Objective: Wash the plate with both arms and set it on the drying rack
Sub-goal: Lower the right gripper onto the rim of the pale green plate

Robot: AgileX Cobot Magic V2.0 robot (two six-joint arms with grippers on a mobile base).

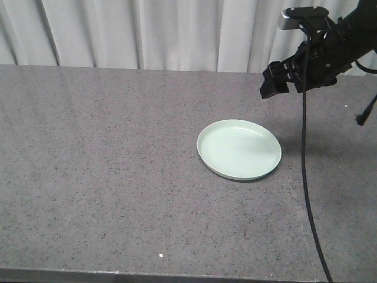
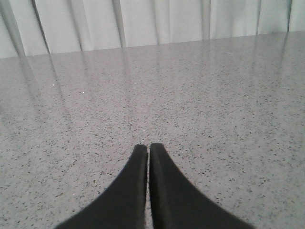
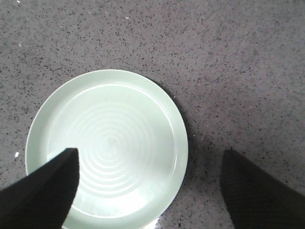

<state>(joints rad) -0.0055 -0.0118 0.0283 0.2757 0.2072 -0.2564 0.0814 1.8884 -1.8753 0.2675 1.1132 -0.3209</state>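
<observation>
Right wrist view: the right pincer (image 3: 149,151) hangs spread above the plate (image 3: 114,129), 1 finger over its face, the other past its rim over the tabletop (image 3: 238,57). The left pincer (image 2: 148,145) is pressed together, no plate ahead. Descending askew could shove the low rim aside.

Mint-green ringed plate (image 3: 119,143), grey-speckled counter (image 1: 106,177)

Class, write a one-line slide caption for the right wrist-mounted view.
Open right gripper hovers over an empty mint-green plate lying flat on the speckled grey countertop.
</observation>
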